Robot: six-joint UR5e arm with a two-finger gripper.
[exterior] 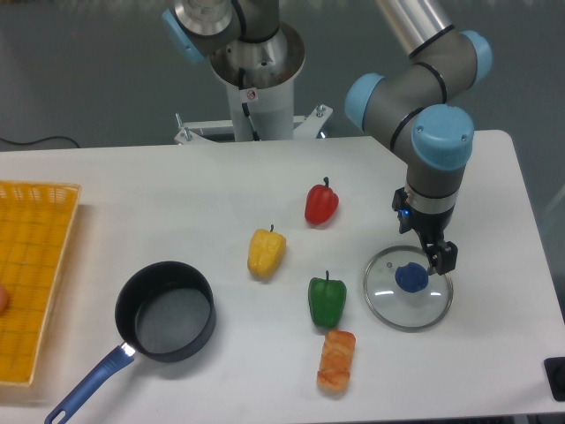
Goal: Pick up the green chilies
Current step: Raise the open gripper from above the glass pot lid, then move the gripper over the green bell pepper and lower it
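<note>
Nearest my camera lies a piece of toy shrimp sushi [336, 360], and just beyond it, almost touching, lies the green chilies [327, 300]: one small glossy green pepper toy, on its side on the white counter [132, 185] with its dark stem pointing to the back. I judge it light, hollow plastic, stiff enough not to deform, but smooth and lobed, so it could slip or twist out of a shallow pinch. I would close across the broad middle of the body, below the shoulders, rather than on the thin stem.

My gripper [436, 254] hangs to the right of the pepper, over a glass lid [408, 288] and just beside its blue knob [411, 277]. Its fingers look wide apart and hold nothing, though from this angle I cannot tell the gap for certain. A yellow pepper [266, 252] and a red pepper [321, 204] sit farther back.
</note>
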